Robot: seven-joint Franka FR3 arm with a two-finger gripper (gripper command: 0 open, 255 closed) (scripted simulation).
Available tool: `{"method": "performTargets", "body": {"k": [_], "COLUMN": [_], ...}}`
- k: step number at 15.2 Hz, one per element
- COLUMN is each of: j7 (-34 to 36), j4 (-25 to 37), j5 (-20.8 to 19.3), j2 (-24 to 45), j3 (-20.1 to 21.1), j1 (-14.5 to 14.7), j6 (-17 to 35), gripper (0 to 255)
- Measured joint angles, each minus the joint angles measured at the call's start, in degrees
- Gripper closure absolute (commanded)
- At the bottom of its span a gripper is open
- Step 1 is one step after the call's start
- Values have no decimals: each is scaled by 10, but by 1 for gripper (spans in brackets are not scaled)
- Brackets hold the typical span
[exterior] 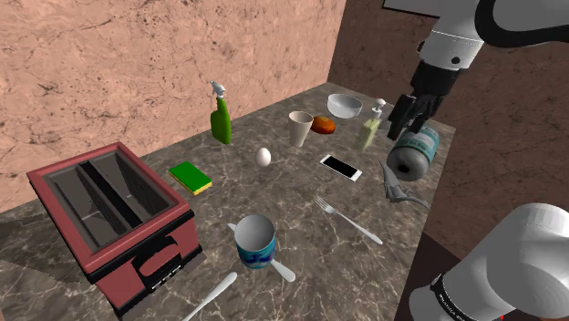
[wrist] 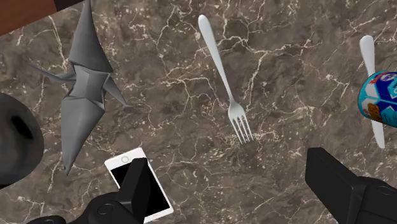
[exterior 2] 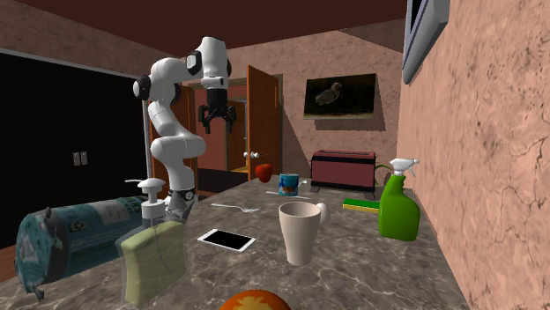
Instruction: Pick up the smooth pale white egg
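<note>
The dark marbled surface [exterior: 301,210] carries everything, with a red toaster [exterior: 109,214] at the shoulder view's left end. The white arm [exterior 2: 172,132] reaches up over the other end, and its claw [exterior: 408,117] hangs high in the air, fingers spread apart with nothing between them. Below it, in the wrist view, lie a grey paper bird [wrist: 86,83], a phone [wrist: 137,184] and a fork [wrist: 222,76], not the egg.

A large tin [exterior: 415,153] lies on its side near the edge under the claw. Further along stand a green spray bottle [exterior: 221,119], a blue mug [exterior: 255,242] and a white cup [exterior: 300,128], and a green sponge [exterior: 191,177] lies flat.

The egg [exterior: 263,156], small and white, rests on the bare surface between the sponge and the white cup, a little in front of the spray bottle and touching none of them. It is well apart from the claw.

As I judge it, the task has barely started: nothing is gripped, and the claw is neither above the egg nor lowered. What is left is to travel across to the egg, come down around it, close gently and lift
</note>
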Motion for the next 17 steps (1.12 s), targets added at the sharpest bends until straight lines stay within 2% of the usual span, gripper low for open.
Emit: {"method": "performTargets", "body": {"k": [2, 7, 13, 17], "j7": [3, 22, 37, 52], "j4": [0, 25, 84, 148], "j5": [2, 21, 40, 53], "j2": [9, 110, 244, 344], "j3": [2, 13, 21, 29], "j1": [1, 11, 19, 27], "j6": [7, 71, 131, 157], "gripper": [0, 0, 0, 0]}}
